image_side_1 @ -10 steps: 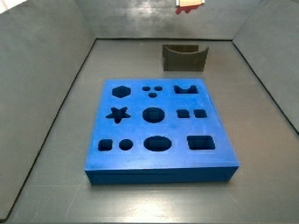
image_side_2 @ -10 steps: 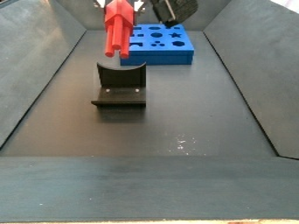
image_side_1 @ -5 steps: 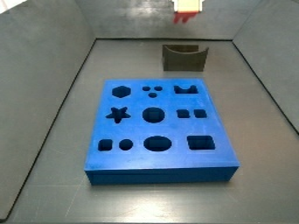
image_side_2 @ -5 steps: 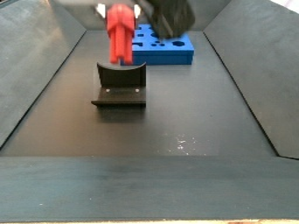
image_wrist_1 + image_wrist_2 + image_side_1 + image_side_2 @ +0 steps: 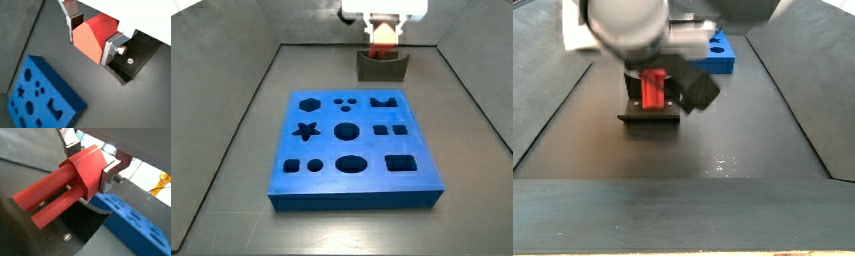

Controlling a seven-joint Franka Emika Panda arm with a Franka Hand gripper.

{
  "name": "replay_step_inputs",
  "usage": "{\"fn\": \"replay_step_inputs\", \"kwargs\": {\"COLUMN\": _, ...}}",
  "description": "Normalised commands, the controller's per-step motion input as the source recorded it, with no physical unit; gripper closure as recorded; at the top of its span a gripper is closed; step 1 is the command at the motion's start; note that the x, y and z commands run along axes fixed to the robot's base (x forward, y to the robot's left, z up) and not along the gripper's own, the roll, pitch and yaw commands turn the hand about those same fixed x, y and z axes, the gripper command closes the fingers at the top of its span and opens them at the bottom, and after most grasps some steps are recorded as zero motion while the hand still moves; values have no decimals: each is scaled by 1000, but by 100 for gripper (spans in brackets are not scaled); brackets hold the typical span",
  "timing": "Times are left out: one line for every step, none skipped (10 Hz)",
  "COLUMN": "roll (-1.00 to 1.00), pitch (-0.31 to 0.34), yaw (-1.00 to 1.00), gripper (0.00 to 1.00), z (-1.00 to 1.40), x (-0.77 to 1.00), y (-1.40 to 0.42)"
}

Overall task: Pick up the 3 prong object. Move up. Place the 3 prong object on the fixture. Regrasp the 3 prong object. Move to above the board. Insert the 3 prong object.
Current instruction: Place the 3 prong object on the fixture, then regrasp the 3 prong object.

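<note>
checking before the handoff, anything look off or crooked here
Nothing stands out. The gripper holds the 3 prong object squarely over the fixture; the board lies flat and intact.

From here the gripper (image 5: pixel 652 82) body is blurred and hides most of the board (image 5: pixel 719 55) at 12 o'clock. 3 prong object (image 5: pixel 381 45) tips hidden inside the fixture (image 5: pixel 382 67); can't confirm seating.

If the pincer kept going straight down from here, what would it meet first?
Probably the fixture: the pincer, shut on the 3 prong object, hangs just above its notch, prongs leading. Depth is unclear.
</note>
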Motion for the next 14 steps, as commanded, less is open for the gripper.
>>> {"fn": "replay_step_inputs", "kwargs": {"roll": -183, "pitch": -24, "yaw": -169, "gripper": 100, "z": -845, "x": 167, "y": 126}}
{"fn": "replay_step_inputs", "kwargs": {"roll": -151, "pitch": -36, "yaw": -141, "gripper": 100, "z": -669, "x": 139, "y": 121}}
{"fn": "replay_step_inputs", "kwargs": {"roll": -119, "pitch": -58, "yaw": -117, "gripper": 100, "z": -595, "x": 110, "y": 160}}
{"fn": "replay_step_inputs", "kwargs": {"roll": -115, "pitch": -65, "yaw": -85, "gripper": 100, "z": -569, "x": 95, "y": 176}}
{"fn": "replay_step_inputs", "kwargs": {"roll": -115, "pitch": -65, "yaw": -67, "gripper": 100, "z": -568, "x": 94, "y": 176}}
{"fn": "replay_step_inputs", "kwargs": {"roll": -113, "pitch": -63, "yaw": -52, "gripper": 100, "z": -567, "x": 93, "y": 177}}
{"fn": "replay_step_inputs", "kwargs": {"roll": -109, "pitch": -57, "yaw": -37, "gripper": 100, "z": -569, "x": 89, "y": 176}}
{"fn": "replay_step_inputs", "kwargs": {"roll": 0, "pitch": 0, "yaw": 0, "gripper": 0, "z": 0, "x": 0, "y": 0}}
{"fn": "replay_step_inputs", "kwargs": {"roll": -27, "pitch": -11, "yaw": 16, "gripper": 0, "z": 1000, "x": 0, "y": 0}}
{"fn": "replay_step_inputs", "kwargs": {"roll": -21, "pitch": -9, "yaw": 24, "gripper": 0, "z": 1000, "x": -5, "y": 4}}
{"fn": "replay_step_inputs", "kwargs": {"roll": -2, "pitch": 10, "yaw": 32, "gripper": 0, "z": 1000, "x": -28, "y": 6}}
{"fn": "replay_step_inputs", "kwargs": {"roll": 15, "pitch": 21, "yaw": 34, "gripper": 0, "z": 1000, "x": -37, "y": 4}}
{"fn": "replay_step_inputs", "kwargs": {"roll": 27, "pitch": 42, "yaw": 28, "gripper": 0, "z": 1000, "x": -41, "y": 6}}
{"fn": "replay_step_inputs", "kwargs": {"roll": 32, "pitch": 57, "yaw": 24, "gripper": 0, "z": 867, "x": -39, "y": 8}}
